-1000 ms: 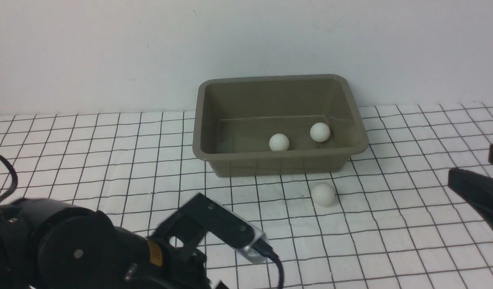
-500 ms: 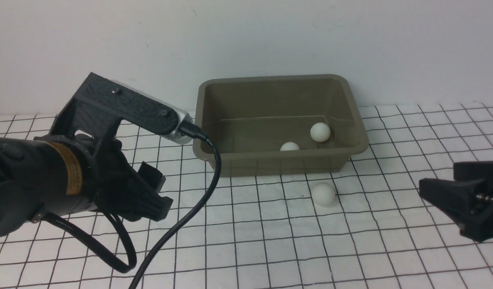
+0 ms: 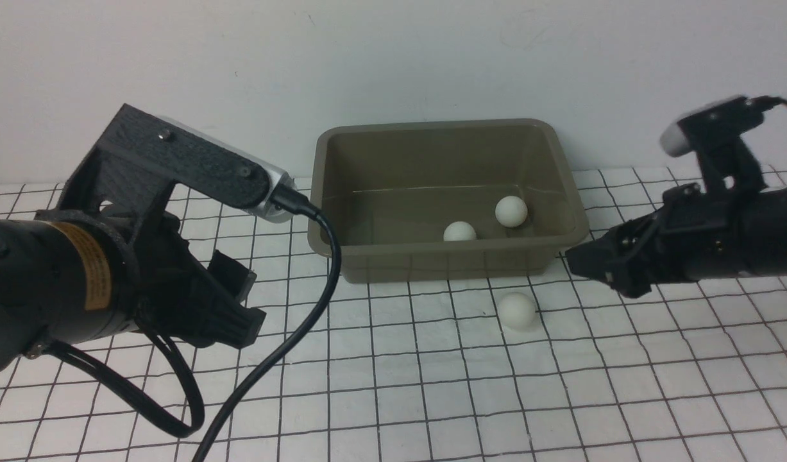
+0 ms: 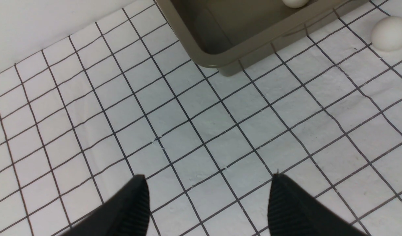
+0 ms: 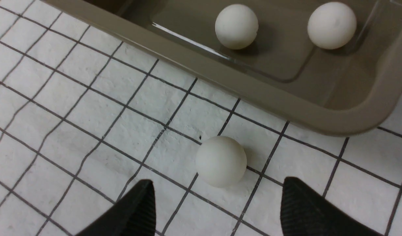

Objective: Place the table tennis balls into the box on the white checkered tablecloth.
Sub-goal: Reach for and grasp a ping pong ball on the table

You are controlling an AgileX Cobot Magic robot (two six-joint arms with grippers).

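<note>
Front view, centre: two table tennis balls (image 3: 511, 211) in the box (image 3: 393, 266); the third ball (image 3: 517, 310) lies below it on the white checkered tablecloth (image 3: 624, 385). We see left gripper (image 4: 207, 183) and right gripper (image 5: 217, 183) agape, empty.

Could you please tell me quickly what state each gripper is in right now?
Left gripper: open, holding nothing.
Right gripper: open, empty, pointed at the loose table tennis ball on the tablecloth.
</note>
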